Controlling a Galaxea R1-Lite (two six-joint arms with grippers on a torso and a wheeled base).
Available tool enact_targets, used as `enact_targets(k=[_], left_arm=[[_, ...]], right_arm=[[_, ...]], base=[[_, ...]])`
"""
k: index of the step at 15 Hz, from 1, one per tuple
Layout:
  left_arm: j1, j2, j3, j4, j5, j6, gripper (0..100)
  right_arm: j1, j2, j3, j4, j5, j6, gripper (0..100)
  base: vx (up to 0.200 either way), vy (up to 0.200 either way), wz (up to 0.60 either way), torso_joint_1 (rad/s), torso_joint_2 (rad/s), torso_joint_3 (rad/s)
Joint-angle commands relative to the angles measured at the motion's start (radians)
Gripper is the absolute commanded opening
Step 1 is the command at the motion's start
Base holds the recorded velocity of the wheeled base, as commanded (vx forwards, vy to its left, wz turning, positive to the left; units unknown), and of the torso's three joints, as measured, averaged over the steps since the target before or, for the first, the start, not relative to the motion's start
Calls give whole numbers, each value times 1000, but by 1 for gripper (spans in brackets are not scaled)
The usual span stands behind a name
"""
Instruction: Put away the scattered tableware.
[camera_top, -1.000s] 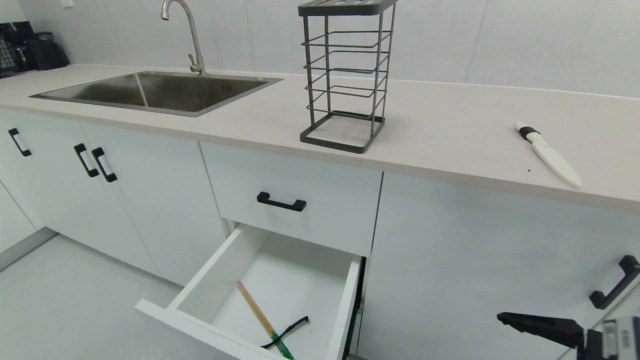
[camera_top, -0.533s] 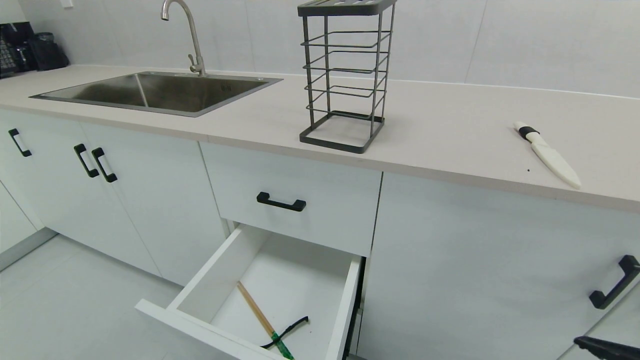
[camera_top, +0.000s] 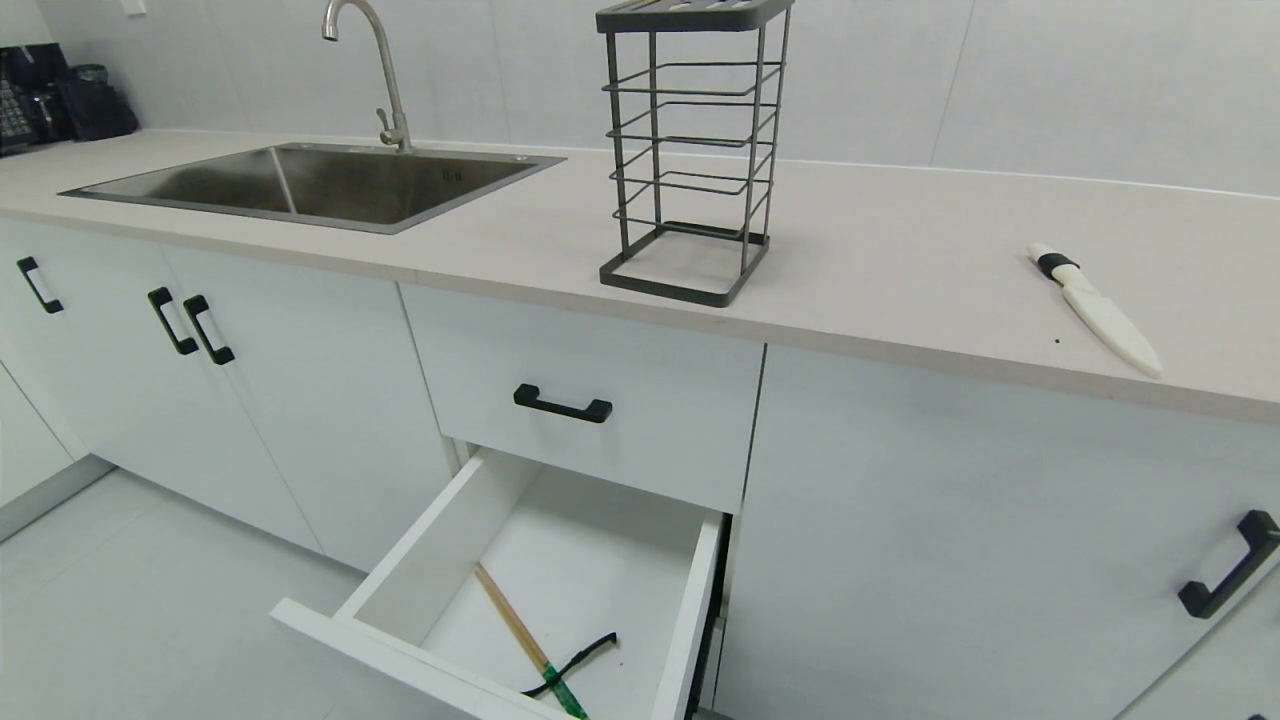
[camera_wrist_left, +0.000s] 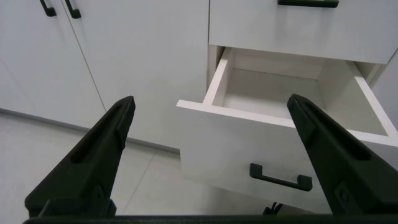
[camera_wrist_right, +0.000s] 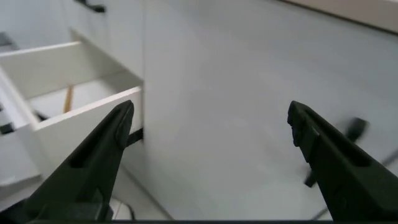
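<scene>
Right end effector (camera_wrist_right: 210, 119) higher; white black-banded knife (camera_top: 1095, 308)

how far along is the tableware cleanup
Done: wooden chopsticks and a thin black item lie in the open drawer. In hand: nothing; the left pincer and right pincer are open and empty. Left: the white knife lies on the countertop.
</scene>
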Motion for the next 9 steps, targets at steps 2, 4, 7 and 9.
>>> enact_targets(k=[2,4,7,9], left_arm=[[0,2,0,-1,0,-2,100],[0,2,0,-1,0,0,100],[0,2,0,-1,0,-2,100],[0,2,0,-2,0,0,100]], right_arm=[[-202,-162,-1,30,74,52,100],[-232,-200,-3,30,74,70,100],[-286,-240,-10,19,74,93,100],[-274,-248,43,56,77,70,100]], base=[[0,0,0,0,0,0],[0,0,0,0,0,0],[0,0,0,0,0,0],[0,0,0,0,0,0]])
